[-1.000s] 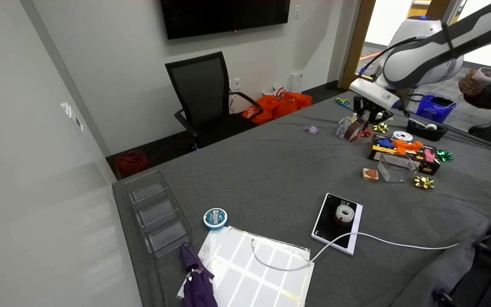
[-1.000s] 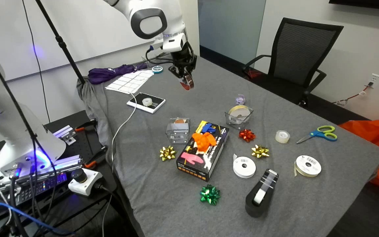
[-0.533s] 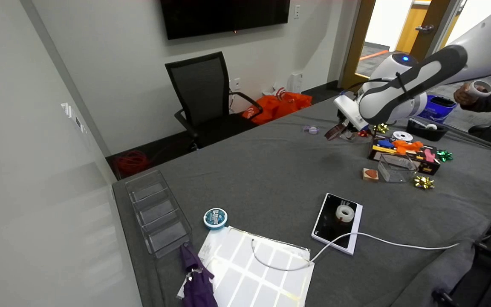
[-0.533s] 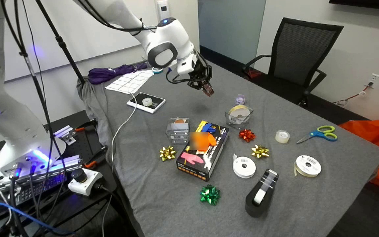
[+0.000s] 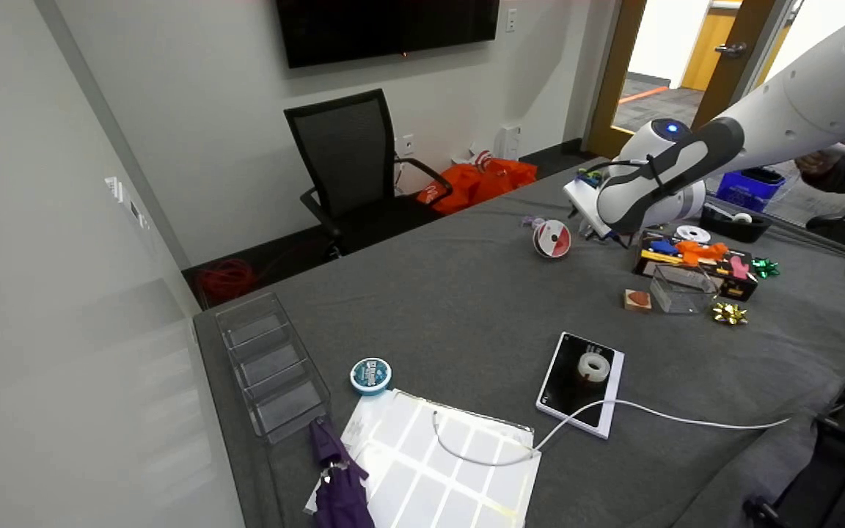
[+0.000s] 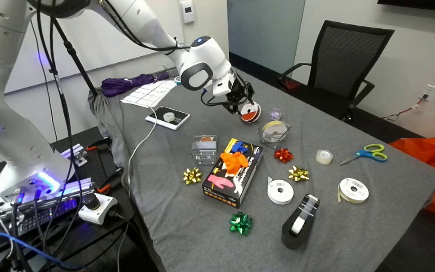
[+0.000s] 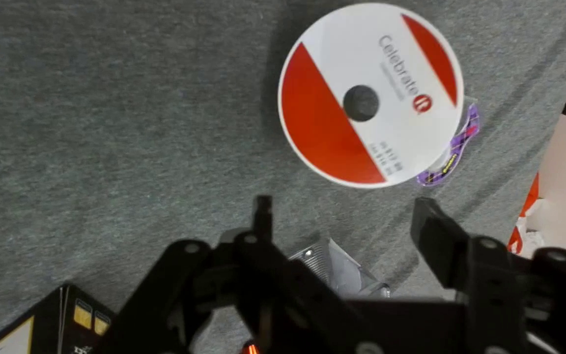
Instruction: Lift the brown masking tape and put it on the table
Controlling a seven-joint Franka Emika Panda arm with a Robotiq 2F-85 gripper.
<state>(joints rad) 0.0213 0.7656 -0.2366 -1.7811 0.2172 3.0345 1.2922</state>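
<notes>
The brown masking tape (image 7: 322,132) is a spool with a white and red face; its reddish-brown side is turned away. In both exterior views it stands tilted just off my fingertips, low over the dark grey table (image 5: 422,308). I cannot tell whether it touches the cloth. My gripper (image 7: 344,200) is open, its two fingers well apart with nothing between them. In the wrist view the tape (image 7: 361,157) lies beyond the fingertips, clear of both. The arm partly hides the fingers in an exterior view.
A purple tape dispenser (image 6: 276,114) sits close behind the spool. Nearby are a clear plastic box (image 6: 274,134) holding a ribbon roll, a red bow (image 6: 283,155) and a black glove box (image 6: 233,172). A tablet (image 5: 582,385) with a pale tape roll lies farther off.
The arm has swung toward the clear plastic box and come down, carrying the brown tape. The jaws have since opened, and the tape has left them and turned its face.
</notes>
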